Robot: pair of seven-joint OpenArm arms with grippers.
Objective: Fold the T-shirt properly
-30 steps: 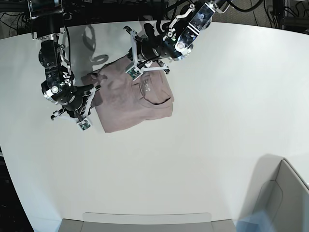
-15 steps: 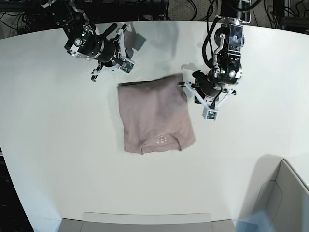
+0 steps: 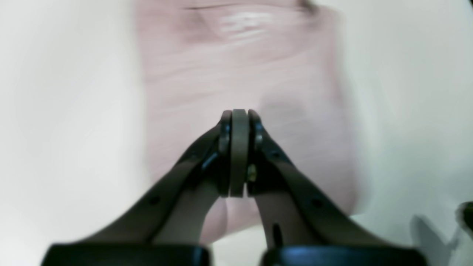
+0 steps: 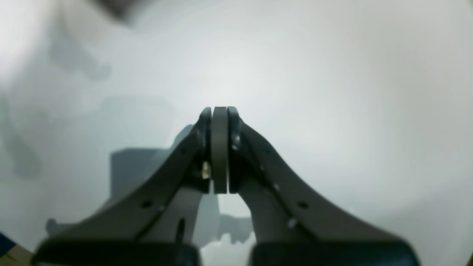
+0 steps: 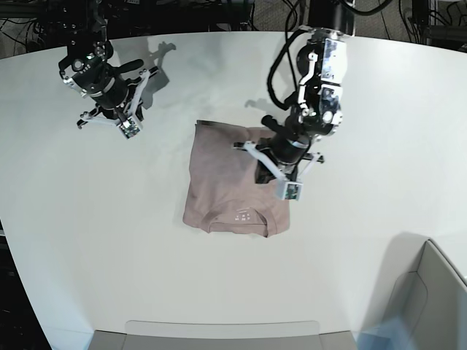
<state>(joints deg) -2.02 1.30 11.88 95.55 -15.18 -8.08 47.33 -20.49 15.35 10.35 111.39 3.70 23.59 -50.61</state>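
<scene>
On the white table (image 5: pixel 182 292), folded into a small pink block, the T-shirt (image 5: pixel 230 175), with the left hand (image 5: pixel 290 191) above one side of it, tips together, and the right hand (image 5: pixel 130 128) well apart from it, tips together too.

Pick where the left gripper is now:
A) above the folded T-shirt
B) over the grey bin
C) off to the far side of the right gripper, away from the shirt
A: the wrist view shows the shut left gripper with the pink T-shirt spread beneath it.
</scene>
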